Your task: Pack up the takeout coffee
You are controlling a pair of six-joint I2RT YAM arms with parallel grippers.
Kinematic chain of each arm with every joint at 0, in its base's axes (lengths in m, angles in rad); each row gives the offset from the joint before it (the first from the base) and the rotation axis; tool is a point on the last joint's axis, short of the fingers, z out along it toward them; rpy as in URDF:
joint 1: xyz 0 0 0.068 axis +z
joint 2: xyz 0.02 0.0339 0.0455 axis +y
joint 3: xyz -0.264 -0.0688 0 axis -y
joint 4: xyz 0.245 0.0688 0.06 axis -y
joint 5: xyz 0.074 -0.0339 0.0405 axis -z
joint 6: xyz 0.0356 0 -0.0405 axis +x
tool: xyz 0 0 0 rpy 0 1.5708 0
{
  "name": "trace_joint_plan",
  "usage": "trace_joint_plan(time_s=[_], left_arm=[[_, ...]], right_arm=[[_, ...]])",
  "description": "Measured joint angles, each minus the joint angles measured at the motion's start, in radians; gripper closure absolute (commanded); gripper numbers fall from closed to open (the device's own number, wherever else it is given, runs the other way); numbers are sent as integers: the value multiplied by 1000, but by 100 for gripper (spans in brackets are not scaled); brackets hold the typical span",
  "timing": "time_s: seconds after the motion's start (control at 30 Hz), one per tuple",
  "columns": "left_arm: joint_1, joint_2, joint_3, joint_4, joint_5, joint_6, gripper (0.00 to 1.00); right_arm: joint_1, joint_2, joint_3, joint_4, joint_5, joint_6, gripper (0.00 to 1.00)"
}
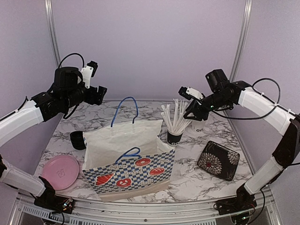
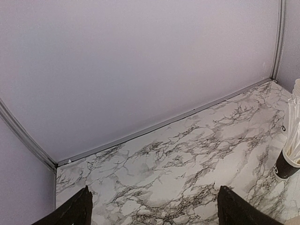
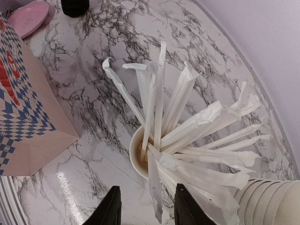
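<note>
A stack of white paper cups [image 3: 276, 201] fills the bottom right corner of the right wrist view, right beside the straw cup. From above, a white cup with black lettering [image 1: 200, 127] shows just behind the straws. No lids show. My right gripper [image 3: 147, 208] hovers over the black cup of wrapped white straws [image 3: 140, 154], jaws apart. One straw's loose end hangs between the fingers without touching them. From above, the right gripper [image 1: 186, 114] sits over the straw tops. My left gripper [image 2: 154, 211] is raised at the back left over bare marble, open and empty.
A white paper bag [image 1: 126, 154] with blue checks, red prints and blue handles stands at the centre front. A pink plate [image 1: 60, 171] lies at the front left, with a low black stack [image 1: 77, 139] behind it. A black flowered box [image 1: 218, 160] lies at the right.
</note>
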Motion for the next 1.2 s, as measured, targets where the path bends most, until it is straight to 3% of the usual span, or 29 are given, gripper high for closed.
trace_joint_plan(time_s=[0.23, 0.6, 0.9, 1.2], left_arm=[[0, 0, 0, 0, 4, 0, 7], [0, 0, 0, 0, 10, 0, 7], [0, 5, 0, 0, 5, 5, 7], [0, 28, 0, 0, -2, 20, 7]], right_arm=[[0, 11, -5, 0, -4, -9, 96], [0, -8, 50, -85, -67, -25, 100], [0, -230, 133, -211, -195, -75, 100], [0, -216, 480, -343, -423, -116, 100]])
